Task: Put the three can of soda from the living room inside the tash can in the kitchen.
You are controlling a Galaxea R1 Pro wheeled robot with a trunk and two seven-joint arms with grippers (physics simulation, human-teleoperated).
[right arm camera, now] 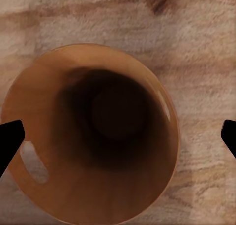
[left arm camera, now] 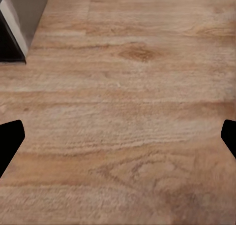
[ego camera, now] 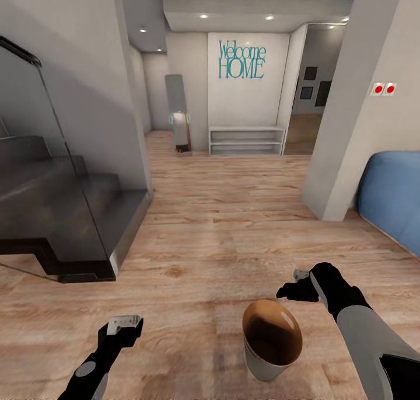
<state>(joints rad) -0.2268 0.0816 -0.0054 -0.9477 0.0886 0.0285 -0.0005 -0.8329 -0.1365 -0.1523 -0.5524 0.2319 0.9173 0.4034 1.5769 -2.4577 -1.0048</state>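
Observation:
The trash can stands on the wood floor just in front of me, low in the head view, its dark brown inside facing up. My right gripper hovers above and slightly beyond its rim, open, with nothing between the fingers. From the right wrist view I look straight down into the trash can, which holds nothing, with the right gripper spread wide over it. My left gripper is open over bare floor to the can's left; the left wrist view has the left gripper above planks. The soda cans are out of view.
A dark staircase with a glass railing rises on the left. A white pillar and a blue sofa stand on the right. Ahead, the wood floor runs to a white shelf under a "Welcome HOME" sign.

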